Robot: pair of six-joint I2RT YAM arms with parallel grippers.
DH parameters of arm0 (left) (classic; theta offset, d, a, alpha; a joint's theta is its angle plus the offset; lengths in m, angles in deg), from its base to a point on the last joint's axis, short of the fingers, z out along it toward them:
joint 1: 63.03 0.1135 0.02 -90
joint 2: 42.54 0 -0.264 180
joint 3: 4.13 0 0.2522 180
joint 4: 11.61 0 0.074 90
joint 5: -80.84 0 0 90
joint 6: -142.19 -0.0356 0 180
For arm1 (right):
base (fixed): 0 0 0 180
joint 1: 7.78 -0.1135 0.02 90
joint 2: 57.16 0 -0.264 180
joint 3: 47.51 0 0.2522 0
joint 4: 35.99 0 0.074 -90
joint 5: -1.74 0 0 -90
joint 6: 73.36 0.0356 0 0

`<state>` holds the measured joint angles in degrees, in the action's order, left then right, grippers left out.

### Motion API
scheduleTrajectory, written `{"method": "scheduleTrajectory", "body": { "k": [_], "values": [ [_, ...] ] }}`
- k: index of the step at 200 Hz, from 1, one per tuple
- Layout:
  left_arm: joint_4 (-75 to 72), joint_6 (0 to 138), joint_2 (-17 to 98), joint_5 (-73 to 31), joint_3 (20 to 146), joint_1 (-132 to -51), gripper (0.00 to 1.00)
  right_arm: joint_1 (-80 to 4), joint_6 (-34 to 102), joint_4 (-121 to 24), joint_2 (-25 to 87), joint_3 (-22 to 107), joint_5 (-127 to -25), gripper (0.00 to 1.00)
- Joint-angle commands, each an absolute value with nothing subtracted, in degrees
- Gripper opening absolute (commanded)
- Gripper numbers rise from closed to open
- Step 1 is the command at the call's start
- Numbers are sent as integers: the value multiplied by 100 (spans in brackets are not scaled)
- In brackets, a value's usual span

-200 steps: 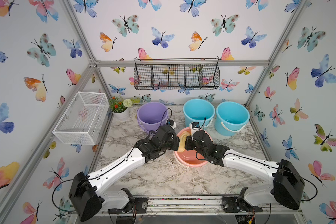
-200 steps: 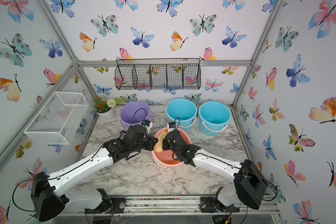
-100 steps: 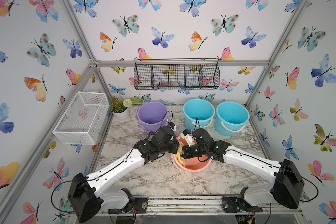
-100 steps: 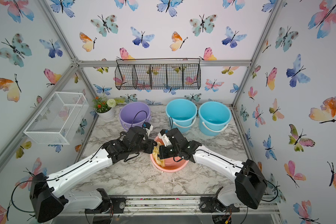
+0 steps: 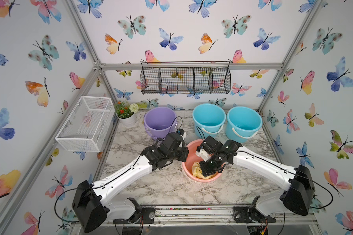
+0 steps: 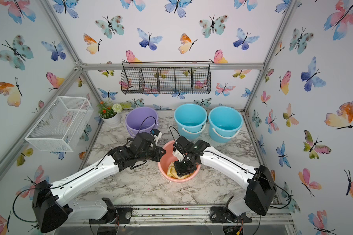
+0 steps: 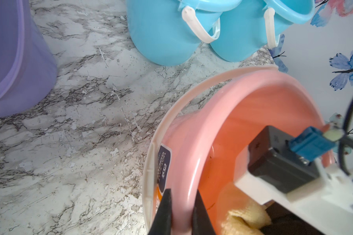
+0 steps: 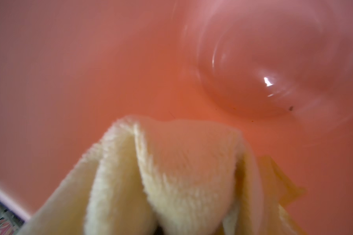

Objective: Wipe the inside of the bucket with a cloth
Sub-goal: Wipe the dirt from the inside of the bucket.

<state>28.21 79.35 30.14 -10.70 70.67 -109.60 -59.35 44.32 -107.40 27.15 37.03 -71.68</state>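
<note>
With the left gripper [image 7: 181,215]: pinching the rim of the round pink plastic bucket [image 5: 189,157], squeezing its thin wall between both fingers. With the right gripper [image 5: 205,172]: shut tight on the soft pale yellow fluffy cloth [image 5: 196,169], a little way inside the bucket, pressed against the upper part of the near wall. Could lose the cloth by rubbing too hard on the shiny wall. Could yank the rim out of the pinch and tip the bucket over. Could bump one gripper into the other, being so close together at the mouth.

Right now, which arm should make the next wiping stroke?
Right: the right end effector is inside the bucket, shut on the cloth; the left end effector is shut on its rim.
</note>
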Motion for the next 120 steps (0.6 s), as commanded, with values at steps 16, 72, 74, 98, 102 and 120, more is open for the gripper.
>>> {"method": "scheduleTrajectory", "body": {
  "k": [16, 72, 74, 98, 102, 120],
  "values": [
    [2510, 7917, 3047, -1056, 7220, -10880, 0, -5981, 4661, -12328, 2827, 4126, -9488, 2],
    [2431, 7978, 3220, -1275, 7283, -10872, 0, -5981, 5414, -11969, 2466, 4507, -12342, 2],
    [2421, 7985, 3224, -1289, 7287, -10875, 0, -5981, 5399, -11872, 2438, 4491, -12375, 2],
    [2396, 8048, 3260, -1504, 7368, -10871, 0, -5983, 4731, -10042, 2031, 3933, -12729, 2],
    [2388, 8051, 3260, -1520, 7377, -10877, 0, -5981, 4609, -9661, 1957, 3757, -12709, 2],
    [2216, 8059, 3185, -1689, 7347, -10877, 0, -5981, 4119, -7964, 1601, 2926, -12227, 2]
  ]
}}
